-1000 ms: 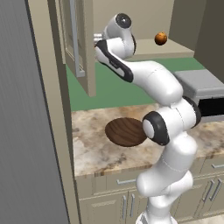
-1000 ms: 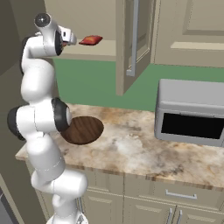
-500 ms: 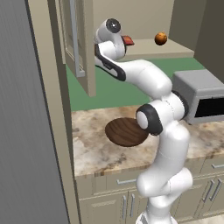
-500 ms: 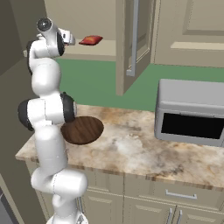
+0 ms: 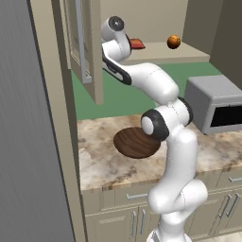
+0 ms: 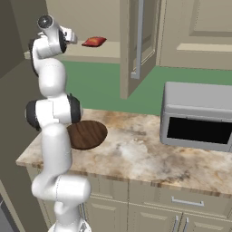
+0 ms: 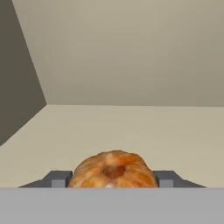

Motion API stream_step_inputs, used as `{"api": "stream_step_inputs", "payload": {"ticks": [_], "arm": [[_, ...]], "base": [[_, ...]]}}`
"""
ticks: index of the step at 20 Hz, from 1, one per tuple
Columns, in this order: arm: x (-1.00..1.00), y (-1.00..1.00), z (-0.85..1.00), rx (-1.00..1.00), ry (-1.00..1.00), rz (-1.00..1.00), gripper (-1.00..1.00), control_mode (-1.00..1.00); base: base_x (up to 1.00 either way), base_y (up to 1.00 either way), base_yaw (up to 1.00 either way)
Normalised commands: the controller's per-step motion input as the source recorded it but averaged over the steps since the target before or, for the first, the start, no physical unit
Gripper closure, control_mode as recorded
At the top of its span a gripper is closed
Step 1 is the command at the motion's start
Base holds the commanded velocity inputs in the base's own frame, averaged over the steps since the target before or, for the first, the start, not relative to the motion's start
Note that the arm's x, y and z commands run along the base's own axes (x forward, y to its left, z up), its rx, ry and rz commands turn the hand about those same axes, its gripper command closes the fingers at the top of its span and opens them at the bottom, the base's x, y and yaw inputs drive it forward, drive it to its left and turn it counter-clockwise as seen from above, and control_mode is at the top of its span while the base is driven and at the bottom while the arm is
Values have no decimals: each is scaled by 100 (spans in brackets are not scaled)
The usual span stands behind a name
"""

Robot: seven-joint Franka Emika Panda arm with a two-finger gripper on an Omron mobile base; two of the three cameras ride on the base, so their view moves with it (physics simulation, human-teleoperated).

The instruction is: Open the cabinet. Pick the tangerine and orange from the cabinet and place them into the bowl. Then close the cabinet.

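From the left base view, your claw point(image 5: 128, 43) is up inside the open cabinet point(image 5: 85, 47), on its shelf; another orange fruit point(image 5: 173, 41) sits well apart to its right. From the right base view, the bowl point(image 6: 87, 134) waits on the counter point(image 6: 136, 156), directly below. In the hand view, a fruit point(image 7: 113, 169) lies between your fingertips point(image 7: 57, 178); whether they are pinching it, you cannot tell.

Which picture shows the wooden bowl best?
The left base view: the bowl sits on the counter, only its right edge behind the arm. In the right base view the arm covers the bowl's left part.
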Motion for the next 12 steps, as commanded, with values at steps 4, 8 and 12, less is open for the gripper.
{"api": "stream_step_inputs", "payload": {"ticks": [4, 8, 12], "arm": [[-9, -1, -1, 0, 0, 0, 100, -100], [-52, -7, -9, 0, 0, 0, 100, -100], [-90, -13, -20, 1, 0, 0, 100, -100]], "base": [[0, 0, 0], [0, 0, 0], [0, 0, 0]]}}
